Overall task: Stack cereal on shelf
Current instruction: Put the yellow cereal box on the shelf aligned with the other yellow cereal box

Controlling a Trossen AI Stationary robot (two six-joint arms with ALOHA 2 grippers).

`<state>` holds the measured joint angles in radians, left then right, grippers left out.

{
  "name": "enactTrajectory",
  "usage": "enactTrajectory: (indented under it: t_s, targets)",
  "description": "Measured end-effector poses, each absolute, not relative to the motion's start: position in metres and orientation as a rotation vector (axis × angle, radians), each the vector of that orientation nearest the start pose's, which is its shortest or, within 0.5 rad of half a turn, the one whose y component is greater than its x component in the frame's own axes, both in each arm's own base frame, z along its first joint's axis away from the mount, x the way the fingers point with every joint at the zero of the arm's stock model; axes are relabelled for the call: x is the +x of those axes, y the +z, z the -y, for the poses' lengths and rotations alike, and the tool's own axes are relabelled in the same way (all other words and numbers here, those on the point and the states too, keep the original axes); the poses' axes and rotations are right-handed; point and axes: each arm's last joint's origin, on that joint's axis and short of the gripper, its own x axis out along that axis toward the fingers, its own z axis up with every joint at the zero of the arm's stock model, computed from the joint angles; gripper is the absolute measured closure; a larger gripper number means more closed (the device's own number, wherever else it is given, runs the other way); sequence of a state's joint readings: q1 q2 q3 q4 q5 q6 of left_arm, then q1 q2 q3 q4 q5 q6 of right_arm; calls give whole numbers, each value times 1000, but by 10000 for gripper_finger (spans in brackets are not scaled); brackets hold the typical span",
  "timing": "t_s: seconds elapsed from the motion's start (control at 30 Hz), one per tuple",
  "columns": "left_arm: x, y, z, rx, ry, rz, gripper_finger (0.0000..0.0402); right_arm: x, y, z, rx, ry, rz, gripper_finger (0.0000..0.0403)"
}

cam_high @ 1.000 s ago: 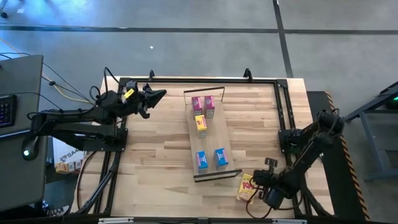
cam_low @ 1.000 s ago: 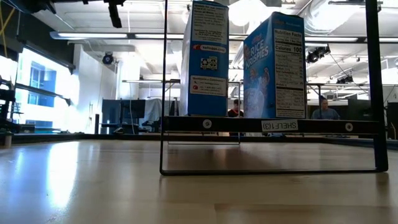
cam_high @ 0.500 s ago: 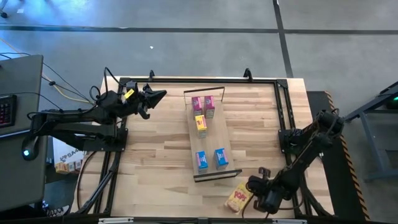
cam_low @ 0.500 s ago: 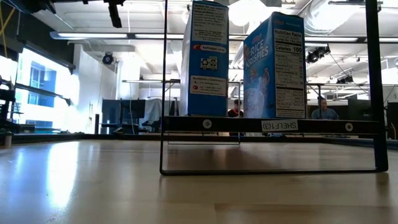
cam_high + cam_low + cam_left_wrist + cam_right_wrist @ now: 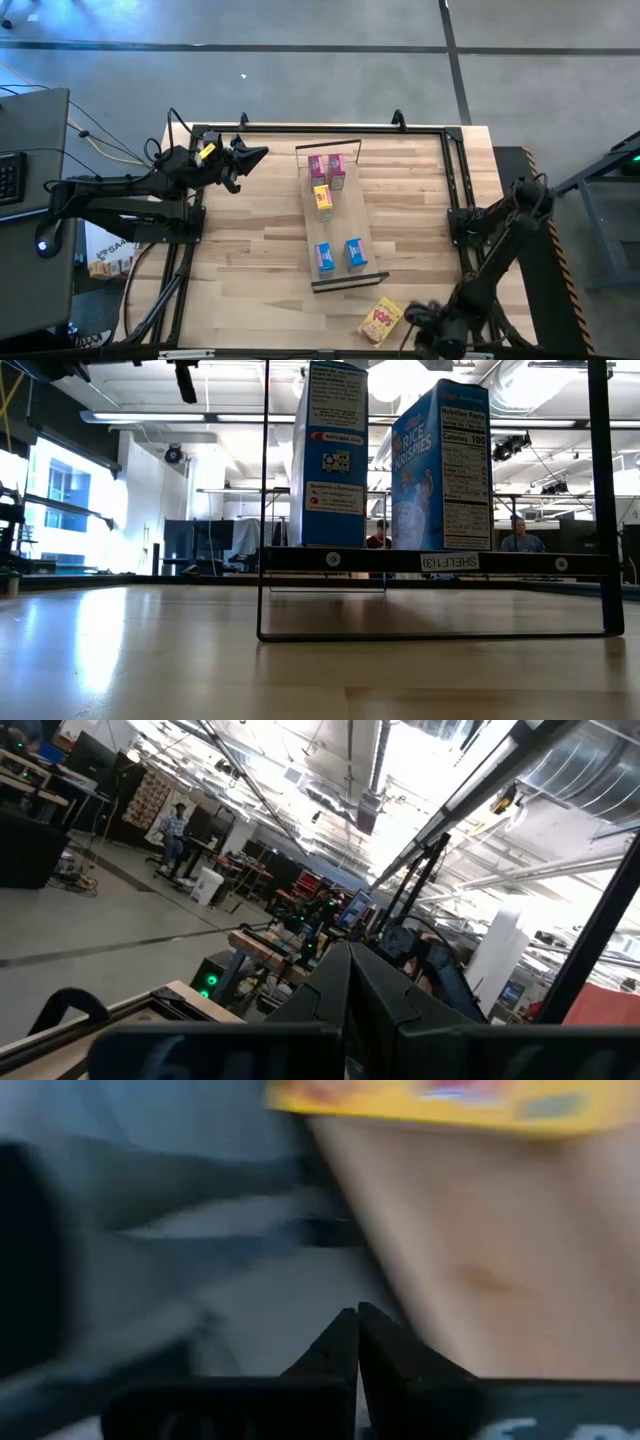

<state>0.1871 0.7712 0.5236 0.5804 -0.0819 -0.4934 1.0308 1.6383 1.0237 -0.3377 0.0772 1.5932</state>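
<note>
Over the last second the right gripper (image 5: 425, 318) has slid toward the table's near edge, and the loose yellow box (image 5: 381, 319) has shifted with it and turned. That gripper is clenched on nothing; the box lies flat on the table (image 5: 250, 250) just beside its tips, off the shelf (image 5: 340, 215), past its near end frame. The left gripper (image 5: 255, 153), also clenched and empty, hangs at the far left corner. The risk: closed fingers can only shove, so another nudge might send the box over the edge. Count: two pink, one yellow, two blue boxes upright on the shelf; one yellow off it.
</note>
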Motion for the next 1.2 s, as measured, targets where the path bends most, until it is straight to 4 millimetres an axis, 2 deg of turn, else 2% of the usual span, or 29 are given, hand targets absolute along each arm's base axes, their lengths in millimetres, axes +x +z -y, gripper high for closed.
enactTrajectory:
  t_s: [0.07, 0.13, 0.27, 0.37, 0.57, 0.8, 0.9, 0.97, 1.03, 1.1, 1.2]
  targets:
    - [171, 317, -35, -468, 179, 392, 401, 178, 194, -293, 989, 51, -1183, 403]
    - [171, 317, -35, -468, 179, 392, 401, 184, 183, -301, 1034, 32, -1163, 403]
    - [171, 317, -35, -454, 181, 391, 402, 201, 153, -304, 957, -130, -1193, 403]
    - [171, 317, -35, -444, 183, 390, 401, 215, 140, -299, 941, -245, -1165, 403]
    - [171, 317, -35, -442, 184, 390, 401, 240, 145, -289, 899, -245, -1076, 403]
    - [171, 317, -35, -442, 184, 390, 401, 282, 156, -266, 734, -83, -995, 403]
    - [171, 317, -35, -442, 184, 390, 401, 293, 161, -257, 714, -13, -1001, 403]
    - [171, 317, -35, -436, 185, 389, 401, 287, 170, -258, 683, 51, -1032, 403]
    - [171, 317, -35, -414, 189, 387, 401, 270, 179, -260, 647, 43, -1099, 403]
    - [171, 317, -35, -400, 192, 385, 401, 248, 185, -259, 617, -60, -1161, 403]
    - [171, 317, -35, -385, 194, 383, 402, 217, 195, -260, 595, -232, -1155, 403]
